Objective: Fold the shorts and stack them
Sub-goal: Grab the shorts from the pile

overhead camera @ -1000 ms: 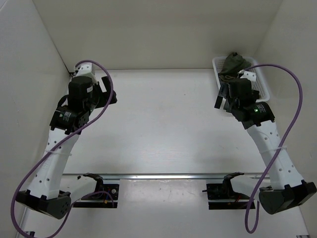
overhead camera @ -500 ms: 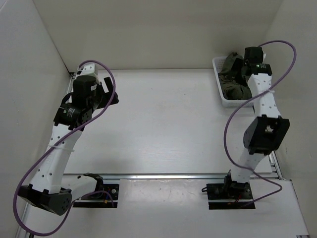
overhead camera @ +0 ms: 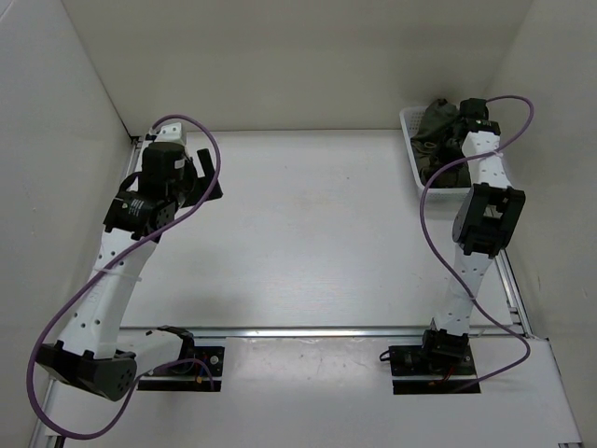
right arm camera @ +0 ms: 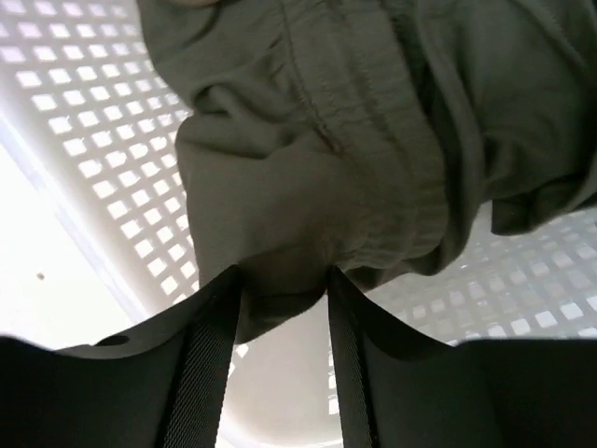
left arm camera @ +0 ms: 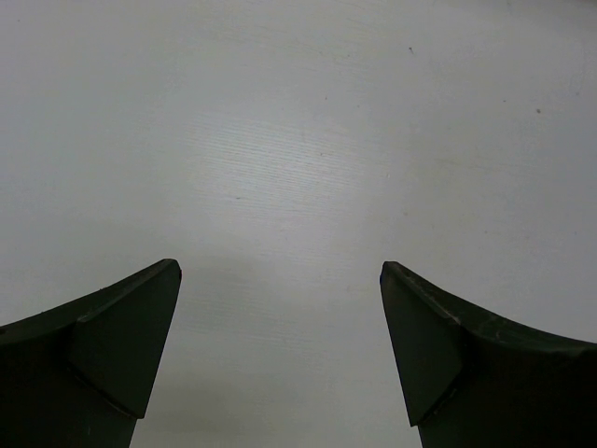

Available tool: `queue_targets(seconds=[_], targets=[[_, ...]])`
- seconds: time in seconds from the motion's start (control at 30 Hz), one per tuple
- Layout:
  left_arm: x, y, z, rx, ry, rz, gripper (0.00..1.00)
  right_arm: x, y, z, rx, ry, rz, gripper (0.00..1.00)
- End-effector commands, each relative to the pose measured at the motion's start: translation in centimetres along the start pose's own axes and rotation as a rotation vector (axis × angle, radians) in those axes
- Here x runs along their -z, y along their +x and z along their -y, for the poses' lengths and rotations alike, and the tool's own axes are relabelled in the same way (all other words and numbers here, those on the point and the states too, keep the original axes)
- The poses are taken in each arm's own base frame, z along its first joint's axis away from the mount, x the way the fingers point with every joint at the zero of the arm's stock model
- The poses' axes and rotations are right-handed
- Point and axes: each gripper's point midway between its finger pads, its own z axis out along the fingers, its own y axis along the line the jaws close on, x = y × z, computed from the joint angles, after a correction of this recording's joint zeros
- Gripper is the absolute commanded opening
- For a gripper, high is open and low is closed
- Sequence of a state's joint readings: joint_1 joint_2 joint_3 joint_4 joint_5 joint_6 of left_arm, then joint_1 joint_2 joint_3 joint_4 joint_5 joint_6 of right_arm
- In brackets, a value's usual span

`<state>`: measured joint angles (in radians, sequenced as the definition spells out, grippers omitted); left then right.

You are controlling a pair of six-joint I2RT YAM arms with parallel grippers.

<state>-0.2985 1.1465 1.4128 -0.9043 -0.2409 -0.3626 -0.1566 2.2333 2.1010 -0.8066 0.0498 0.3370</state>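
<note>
right fingers [right arm camera: 201, 373]: just swung into the basket [right arm camera: 84, 140], now pinching a fold of the shorts [right arm camera: 373, 131] between them
left fingers [left arm camera: 112, 345]: spread wide, bare surface [left arm camera: 298, 140] below
task: pickup's on, folding comes next

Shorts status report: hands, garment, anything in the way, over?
Left hand open over table. Right hand pinching a fold of the shorts. Garment crumpled in white basket. No obstruction seen.
</note>
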Motion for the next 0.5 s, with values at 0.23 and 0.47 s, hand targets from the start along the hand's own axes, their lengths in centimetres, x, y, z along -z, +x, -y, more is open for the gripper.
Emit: queue_targets(seconds=[0.23, 0.47], targets=[[1.6, -1.3, 0.1, 0.023, 0.008, 0.022, 1.0, 9.1, -5.4, -2.9, 0.013, -0.113, 0.2, 0.0], [4.2, -2.3, 2.0, 0.035, 0.142, 0.05, 1.0, 33.6, -10.9, -10.0, 0.182, -0.511, 0.665, 0.0]])
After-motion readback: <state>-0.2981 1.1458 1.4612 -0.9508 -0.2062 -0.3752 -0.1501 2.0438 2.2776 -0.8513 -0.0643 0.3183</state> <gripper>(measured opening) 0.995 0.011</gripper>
